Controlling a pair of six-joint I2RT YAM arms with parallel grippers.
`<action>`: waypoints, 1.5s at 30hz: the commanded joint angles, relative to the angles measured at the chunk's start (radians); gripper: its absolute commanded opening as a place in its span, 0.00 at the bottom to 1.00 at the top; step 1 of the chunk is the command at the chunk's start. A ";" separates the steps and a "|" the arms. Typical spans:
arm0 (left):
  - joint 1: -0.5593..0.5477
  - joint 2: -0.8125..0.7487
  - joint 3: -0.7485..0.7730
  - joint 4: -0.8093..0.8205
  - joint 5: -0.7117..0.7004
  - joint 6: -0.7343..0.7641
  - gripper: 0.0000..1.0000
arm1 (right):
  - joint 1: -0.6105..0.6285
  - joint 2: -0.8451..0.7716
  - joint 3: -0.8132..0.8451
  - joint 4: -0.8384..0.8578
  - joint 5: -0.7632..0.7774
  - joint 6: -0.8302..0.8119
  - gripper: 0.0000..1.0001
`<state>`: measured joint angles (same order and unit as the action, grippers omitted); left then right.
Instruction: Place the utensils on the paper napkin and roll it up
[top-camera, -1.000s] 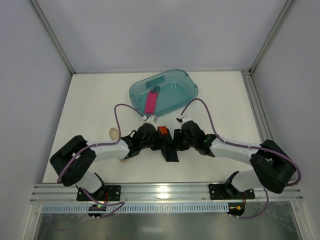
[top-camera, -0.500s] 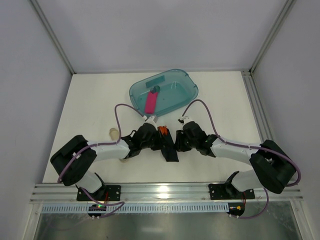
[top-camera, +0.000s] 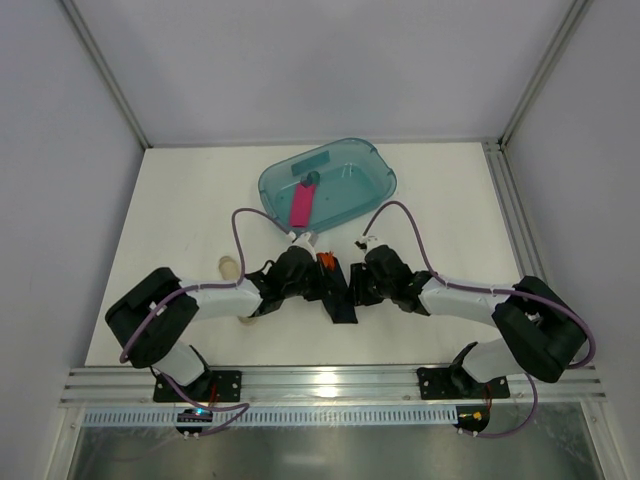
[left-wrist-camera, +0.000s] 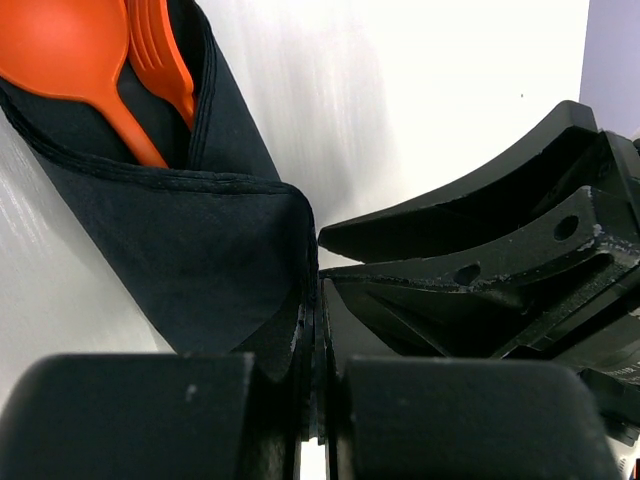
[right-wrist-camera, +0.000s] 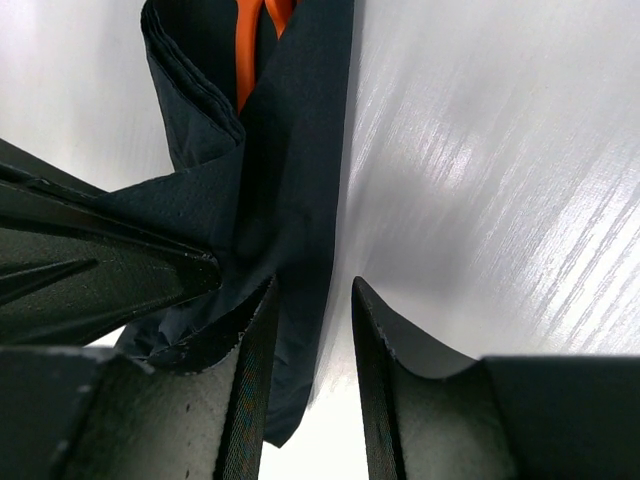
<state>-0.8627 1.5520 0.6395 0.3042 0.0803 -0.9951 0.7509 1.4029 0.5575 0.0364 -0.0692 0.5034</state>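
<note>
At the middle of the bench's near half, between your two arms, the paper napkin (left-wrist-camera: 200, 250) is already folded around the utensils (left-wrist-camera: 90, 60). Only an orange spoon bowl and fork tines show at the open end. I judge the placing done and the rolling well along. What seems left is bringing the loose outer flap round and letting the bundle lie on its own.

Your left claw (left-wrist-camera: 312, 350) is clamped together on the napkin's folded edge. The fingers of your right claw (right-wrist-camera: 313, 300) stand apart, with a strip of napkin lying in the gap.

Farther up the bench (top-camera: 180, 200) sits the teal tub (top-camera: 350, 180), with a pink bar (top-camera: 302, 205) lying in it. A beige tube (top-camera: 229, 267) lies beside your left arm. No brand, label or writing can be read anywhere.
</note>
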 joint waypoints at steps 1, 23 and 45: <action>-0.002 0.000 0.031 0.058 0.006 -0.005 0.00 | -0.001 -0.012 -0.001 0.023 0.025 -0.002 0.38; -0.007 0.065 0.042 0.157 0.062 -0.004 0.00 | -0.001 0.022 -0.024 0.152 -0.030 0.030 0.07; -0.007 0.118 0.074 0.145 0.056 -0.019 0.01 | 0.001 -0.057 -0.050 0.086 0.014 0.060 0.25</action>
<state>-0.8646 1.6672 0.6952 0.3988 0.1364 -1.0130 0.7410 1.4075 0.5156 0.1066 -0.0494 0.5373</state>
